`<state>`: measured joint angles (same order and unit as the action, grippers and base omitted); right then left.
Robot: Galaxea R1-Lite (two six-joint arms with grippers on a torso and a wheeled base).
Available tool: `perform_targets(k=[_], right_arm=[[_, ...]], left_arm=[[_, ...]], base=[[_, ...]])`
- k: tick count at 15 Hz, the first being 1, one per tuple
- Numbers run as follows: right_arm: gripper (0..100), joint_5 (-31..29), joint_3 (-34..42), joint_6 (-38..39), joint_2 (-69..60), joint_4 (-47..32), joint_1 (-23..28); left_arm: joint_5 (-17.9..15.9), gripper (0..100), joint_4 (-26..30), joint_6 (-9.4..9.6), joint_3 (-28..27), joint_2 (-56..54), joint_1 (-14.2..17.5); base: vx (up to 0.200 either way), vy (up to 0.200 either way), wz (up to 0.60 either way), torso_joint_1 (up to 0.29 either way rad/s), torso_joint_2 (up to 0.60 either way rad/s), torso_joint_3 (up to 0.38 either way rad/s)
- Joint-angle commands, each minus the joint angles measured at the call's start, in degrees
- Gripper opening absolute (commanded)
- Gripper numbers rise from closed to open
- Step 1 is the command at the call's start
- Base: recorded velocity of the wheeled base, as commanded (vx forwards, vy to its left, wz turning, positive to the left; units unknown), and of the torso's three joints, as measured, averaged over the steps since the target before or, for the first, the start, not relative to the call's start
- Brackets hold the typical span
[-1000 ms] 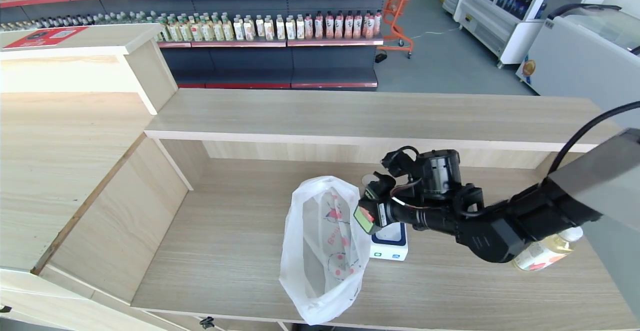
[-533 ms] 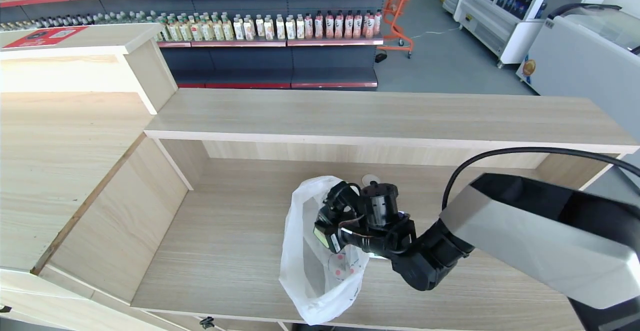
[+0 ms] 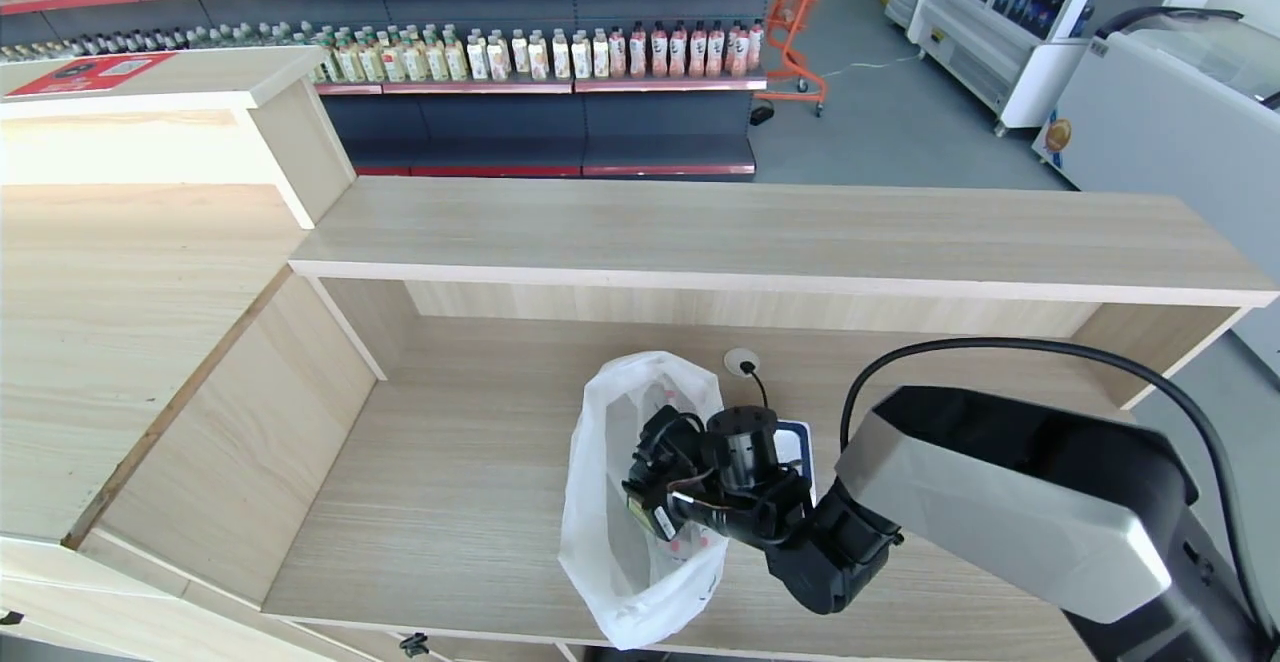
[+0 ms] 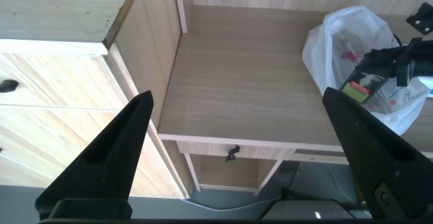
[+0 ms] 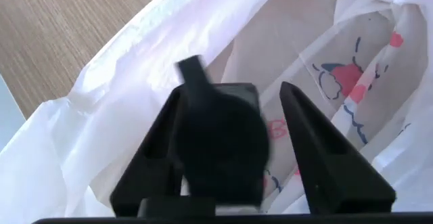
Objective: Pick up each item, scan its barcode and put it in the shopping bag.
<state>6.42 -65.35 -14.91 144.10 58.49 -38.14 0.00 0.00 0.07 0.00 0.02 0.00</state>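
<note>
Wood-grain counter [image 3: 450, 502] lies under the left gripper [image 4: 237, 97], whose jaws are spread wide, well apart from the white plastic shopping bag [image 3: 600, 562]. Inside the bag's open mouth, the right gripper [image 5: 233, 95] is letting go of a small dark item [image 5: 220, 143] with a green and red label. Just right of the bag sits the white barcode scanner [image 3: 797, 434].
</note>
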Motion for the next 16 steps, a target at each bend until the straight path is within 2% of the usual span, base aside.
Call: perform_targets(k=[1,3,5,8,9,10,12,14,16], right_arm=[[100,0.1,0.8,2.0,0.0,0.9,0.0],[100,0.0,1.5,6.6,-2.2,0.9,0.0],[100,1.5,5.9,17.3,-12.5,-2.7,1.6],[100,5.4,14.8,30.0,-31.3,-11.5,8.5],[100,11.7,16.8,41.3,-43.6,-17.6,13.7],[100,11.5,16.8,41.8,-50.4,-26.1,17.0],[100,11.2,17.0,34.5,-63.7,-42.7,22.4],[100,10.3,18.5,29.2,-71.9,-51.5,25.7],[100,6.9,21.2,26.0,-77.7,-55.9,27.1]], left_arm=[[0.0,100,0.0,0.01,0.0,0.0,0.0],[0.0,100,0.0,0.01,0.0,0.0,0.0],[0.0,100,0.0,-0.07,0.0,0.0,0.0],[0.0,100,0.0,0.01,0.0,0.0,0.0],[0.0,100,0.0,-0.07,0.0,0.0,0.0],[0.0,100,0.0,-0.07,0.0,0.0,0.0],[0.0,100,0.0,0.01,0.0,0.0,0.0],[0.0,100,0.0,-0.07,0.0,0.0,0.0],[0.0,100,0.0,0.01,0.0,0.0,0.0]], base=[[0.0,0.0,0.0,0.0,0.0,0.0],[0.0,0.0,0.0,0.0,0.0,0.0],[0.0,0.0,0.0,0.0,0.0,0.0],[0.0,0.0,0.0,0.0,0.0,0.0],[0.0,0.0,0.0,0.0,0.0,0.0],[0.0,0.0,0.0,0.0,0.0,0.0],[0.0,0.0,0.0,0.0,0.0,0.0],[0.0,0.0,0.0,0.0,0.0,0.0],[0.0,0.0,0.0,0.0,0.0,0.0]])
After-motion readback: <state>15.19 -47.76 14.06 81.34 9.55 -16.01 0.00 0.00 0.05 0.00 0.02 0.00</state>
